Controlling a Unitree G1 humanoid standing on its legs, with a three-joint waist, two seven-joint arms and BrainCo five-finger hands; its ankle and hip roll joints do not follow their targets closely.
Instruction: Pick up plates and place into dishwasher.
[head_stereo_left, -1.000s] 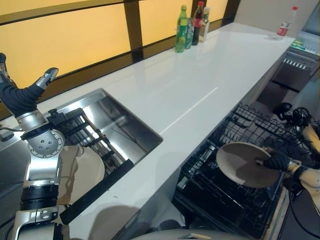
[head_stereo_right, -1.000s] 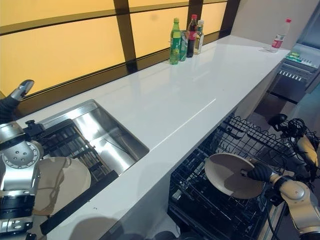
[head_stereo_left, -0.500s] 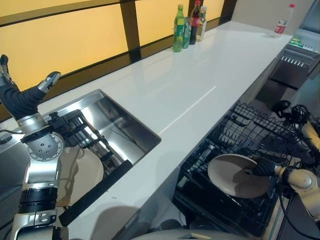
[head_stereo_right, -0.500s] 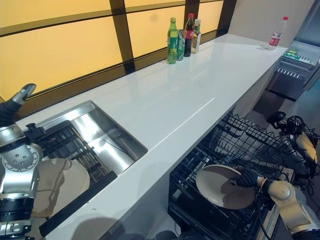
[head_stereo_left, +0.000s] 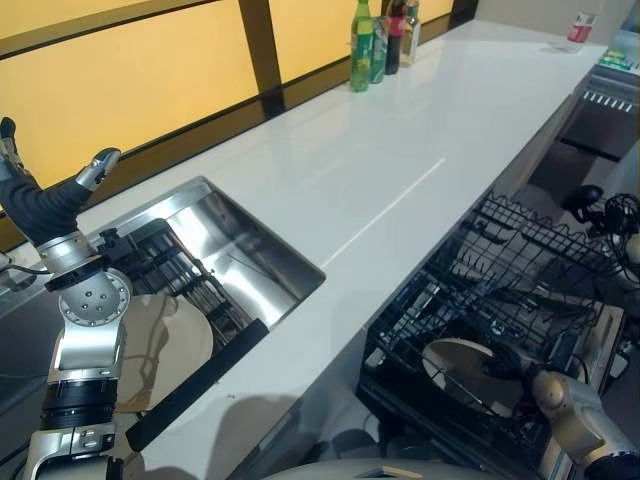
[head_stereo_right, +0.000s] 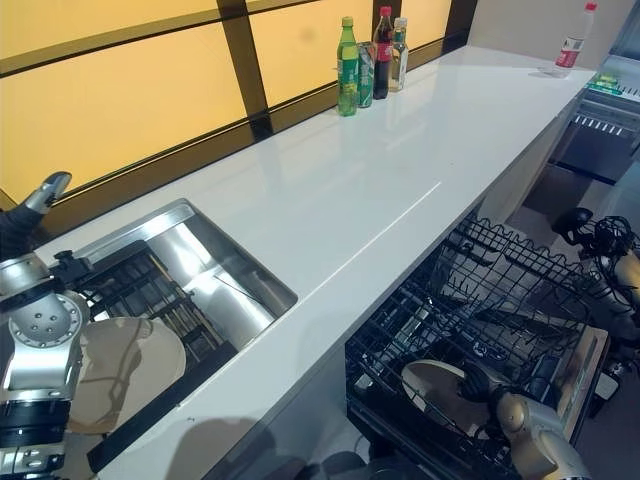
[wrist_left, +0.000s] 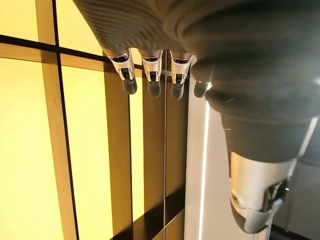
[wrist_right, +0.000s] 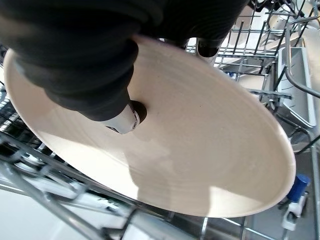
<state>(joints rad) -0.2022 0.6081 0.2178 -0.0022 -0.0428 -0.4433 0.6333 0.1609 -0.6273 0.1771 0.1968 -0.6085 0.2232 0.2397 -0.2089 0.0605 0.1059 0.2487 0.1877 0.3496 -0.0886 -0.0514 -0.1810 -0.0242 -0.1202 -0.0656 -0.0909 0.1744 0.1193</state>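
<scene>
— Ceramic, I think, this beige plate (wrist_right: 200, 150). It looks stiff, smooth and rather heavy for its size, so I judge it can slip and can chip against the wires.

— Where is it now?

— Low inside the dishwasher rack (head_stereo_left: 520, 260), tilted among the wires. My right hand (wrist_right: 100, 65) is pinching it at the rim, thumb on the top face. I would hold such a plate at the edge like this, never by the flat middle.

— And the other hand?

— My left hand (wrist_left: 150, 75) is raised by the yellow window, fingers relaxed and straight, holding nothing. A second plate (head_stereo_right: 120, 370) waits in the sink (head_stereo_right: 240, 280) near that arm.

— What do the views give differently?

— The head views show the rack's place under the white counter (head_stereo_left: 400, 140). The right wrist view shows the thumb contact and the wires (wrist_right: 45, 160) just under the plate.
</scene>
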